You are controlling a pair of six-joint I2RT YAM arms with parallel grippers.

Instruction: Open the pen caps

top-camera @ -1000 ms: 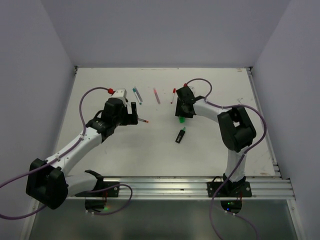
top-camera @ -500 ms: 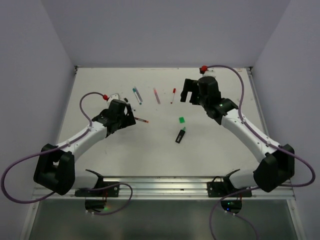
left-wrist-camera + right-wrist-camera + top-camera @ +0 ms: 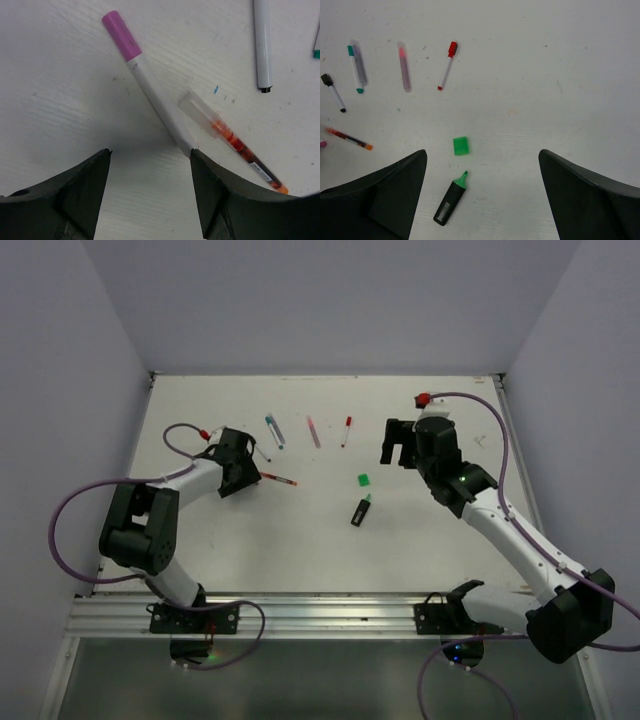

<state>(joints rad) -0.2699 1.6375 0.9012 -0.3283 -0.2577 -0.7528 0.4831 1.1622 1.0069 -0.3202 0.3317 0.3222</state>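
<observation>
My left tool (image 3: 150,152) hangs open at the pen (image 3: 150,94)'s barrel end; I'd centre it before closing, right tool (image 3: 482,152) open for the cap (image 3: 121,29).

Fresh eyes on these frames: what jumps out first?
A bright green cap lies alone in the middle of the table, just beyond the uncapped green-and-black highlighter. On the left side, the left gripper hangs open over a pink-capped white pen lying against a red pen. The right gripper is open too, holding nothing.
</observation>
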